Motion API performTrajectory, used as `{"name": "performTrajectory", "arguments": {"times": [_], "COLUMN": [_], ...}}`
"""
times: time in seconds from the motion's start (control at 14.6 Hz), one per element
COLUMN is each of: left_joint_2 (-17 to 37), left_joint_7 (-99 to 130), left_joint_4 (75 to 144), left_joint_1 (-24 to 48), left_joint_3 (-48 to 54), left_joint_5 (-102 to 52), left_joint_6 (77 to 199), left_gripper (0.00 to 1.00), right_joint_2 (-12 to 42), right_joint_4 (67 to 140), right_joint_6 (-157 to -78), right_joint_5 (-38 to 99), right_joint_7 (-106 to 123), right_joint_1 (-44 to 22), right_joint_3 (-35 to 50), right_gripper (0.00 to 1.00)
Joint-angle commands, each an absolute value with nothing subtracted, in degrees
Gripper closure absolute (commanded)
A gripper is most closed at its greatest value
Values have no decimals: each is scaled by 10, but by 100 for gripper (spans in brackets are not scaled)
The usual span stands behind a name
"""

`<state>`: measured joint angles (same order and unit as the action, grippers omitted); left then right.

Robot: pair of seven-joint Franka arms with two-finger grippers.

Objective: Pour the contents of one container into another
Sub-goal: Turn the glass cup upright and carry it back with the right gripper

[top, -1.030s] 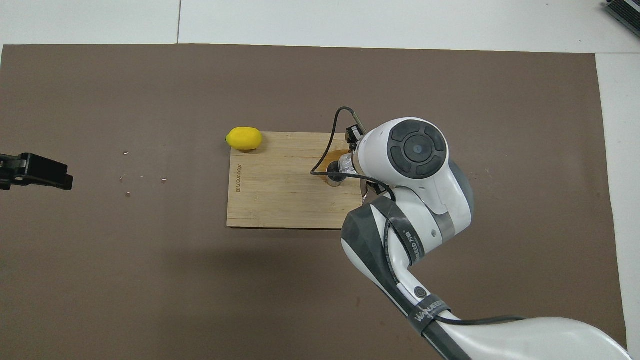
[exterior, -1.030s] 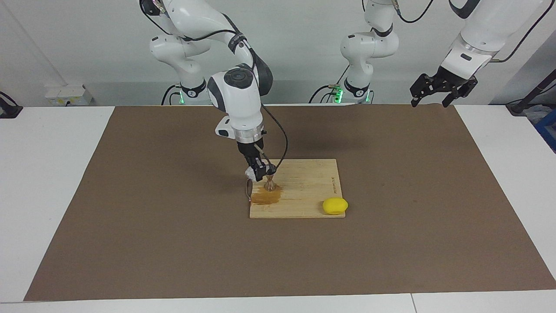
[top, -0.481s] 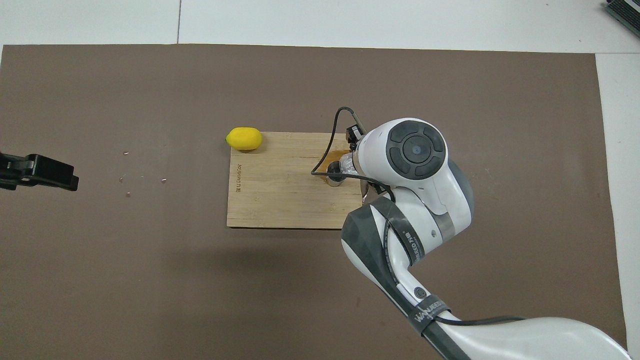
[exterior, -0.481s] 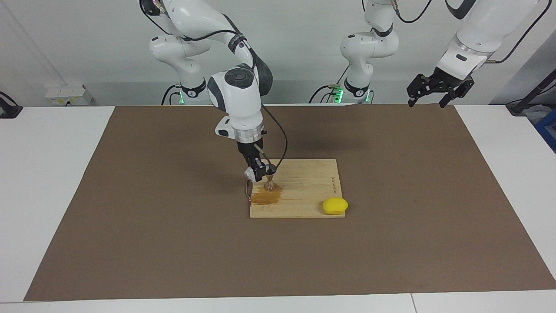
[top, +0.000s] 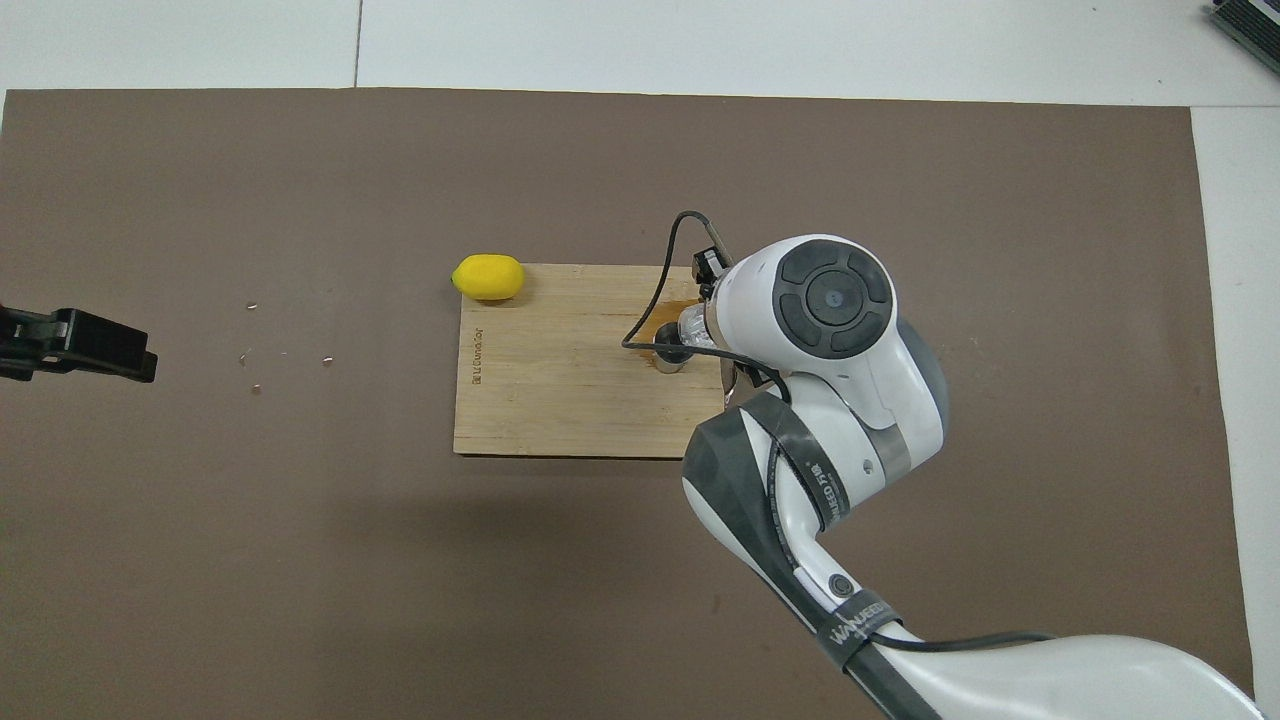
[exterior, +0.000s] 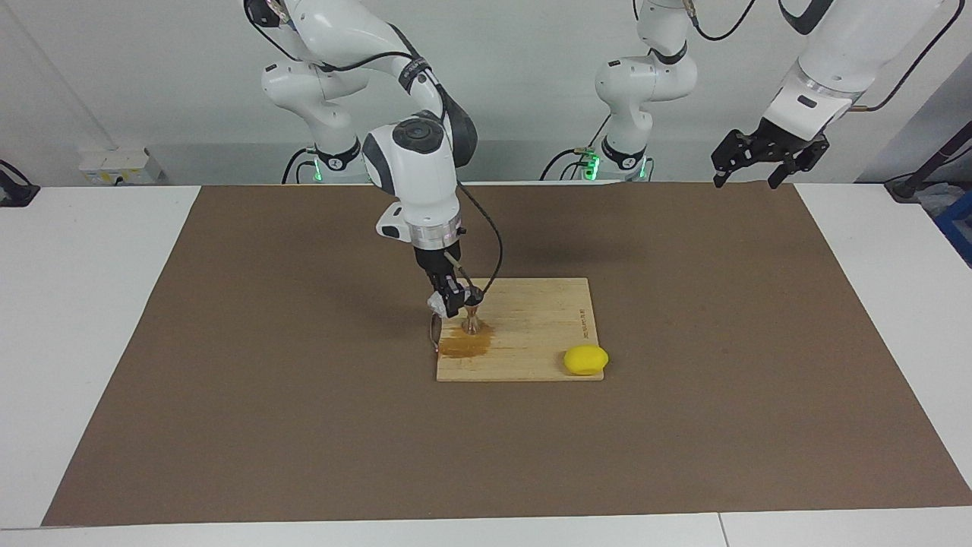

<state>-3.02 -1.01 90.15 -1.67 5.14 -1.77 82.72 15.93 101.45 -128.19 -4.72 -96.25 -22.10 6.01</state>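
Note:
My right gripper [exterior: 449,302] is shut on the clear glass tumbler [exterior: 438,304] and holds it tilted just above the steel jigger [exterior: 472,324]. The jigger stands upright on the wooden board [exterior: 539,334], near the board's edge toward the right arm's end. A brown wet patch [exterior: 465,346] lies on the board by the jigger's foot. In the overhead view the right wrist covers most of the tumbler [top: 692,322]; the jigger [top: 670,354] shows beside it. My left gripper [exterior: 762,161] is open and empty and waits raised at the left arm's end of the table; it also shows in the overhead view [top: 75,343].
A yellow lemon [exterior: 585,359] lies at the board's corner farthest from the robots, toward the left arm's end. A small metal loop [exterior: 434,333] lies at the board's edge below the tumbler. A few crumbs [top: 285,358] dot the brown mat [exterior: 228,380].
The left gripper has shifted slightly toward the table's middle. The right gripper with the tumbler has stayed over the jigger.

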Motion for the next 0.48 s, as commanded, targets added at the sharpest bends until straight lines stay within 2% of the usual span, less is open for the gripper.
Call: {"name": "performTrajectory", "arguments": {"times": [0.0,0.21,0.41], "left_joint_2": [-48,-48,-48], "left_joint_7": [-8,-8,-8], "left_joint_4": [923,923,923], "left_joint_1": [-11,-11,-11], "left_joint_3": [46,46,46], "left_joint_5": [-15,-15,-15], "left_joint_6": [837,837,837], "left_gripper": [0,0,0], "right_joint_2": [171,171,173], "right_joint_4": [989,984,984], "right_joint_6": [-1275,-1265,-1266], "right_joint_5": [-48,-46,24], "right_joint_7": [-981,-983,-984], "right_joint_1": [-220,-216,-209], "right_joint_3": [61,62,61], "right_gripper": [100,100,100]}}
